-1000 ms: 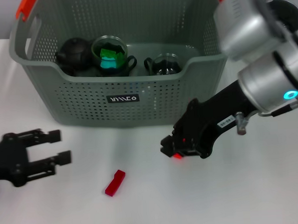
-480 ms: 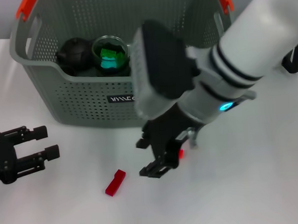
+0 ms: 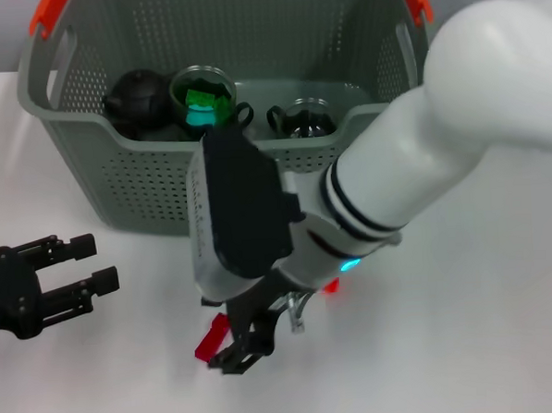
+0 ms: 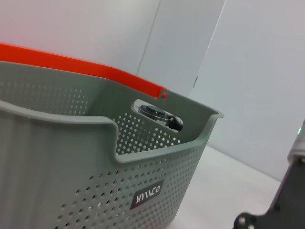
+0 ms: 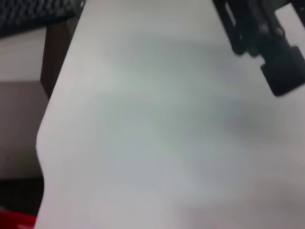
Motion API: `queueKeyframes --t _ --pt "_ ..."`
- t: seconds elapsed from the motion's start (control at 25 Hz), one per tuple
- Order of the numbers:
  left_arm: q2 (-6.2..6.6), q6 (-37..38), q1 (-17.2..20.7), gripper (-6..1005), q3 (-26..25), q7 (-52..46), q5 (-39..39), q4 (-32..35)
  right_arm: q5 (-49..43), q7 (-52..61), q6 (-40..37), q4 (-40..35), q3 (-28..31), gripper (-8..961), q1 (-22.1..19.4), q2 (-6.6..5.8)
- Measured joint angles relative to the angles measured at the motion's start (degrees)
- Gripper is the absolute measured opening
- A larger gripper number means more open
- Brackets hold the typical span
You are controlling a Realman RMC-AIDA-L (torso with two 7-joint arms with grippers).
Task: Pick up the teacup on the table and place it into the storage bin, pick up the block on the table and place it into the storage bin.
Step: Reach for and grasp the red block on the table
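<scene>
My right pincer (image 3: 239, 349) is swinging down toward the red block (image 3: 212, 339) on the desk (image 3: 468, 344) (fingers open above it, nothing gripped); left pincer (image 3: 85, 267) sits open, storage bin (image 3: 145, 176) behind.

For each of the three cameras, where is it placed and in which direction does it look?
Head: high, looking down at the table; shows both arms, right gripper above the red block, left gripper open.
Left wrist: low, facing the storage bin; right arm at the edge.
Right wrist: over the bare table; left gripper in a corner.
Shared: head and left wrist both show the bin's label.
</scene>
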Motion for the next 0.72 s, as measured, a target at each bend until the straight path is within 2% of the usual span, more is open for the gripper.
queueKeyframes --t 0.32,0.72 --pt "-0.30 -1.1 0.4 658 0.3 0.0 0.0 -0.7 6.7 6.5 6.6 5.7 -1.7 733 0.4 0.18" --pt "-0.60 -2.1 0.3 658 0.3 -0.1 0.0 -0.9 12.8 10.5 11.0 12.0 -3.0 734 1.4 0.44"
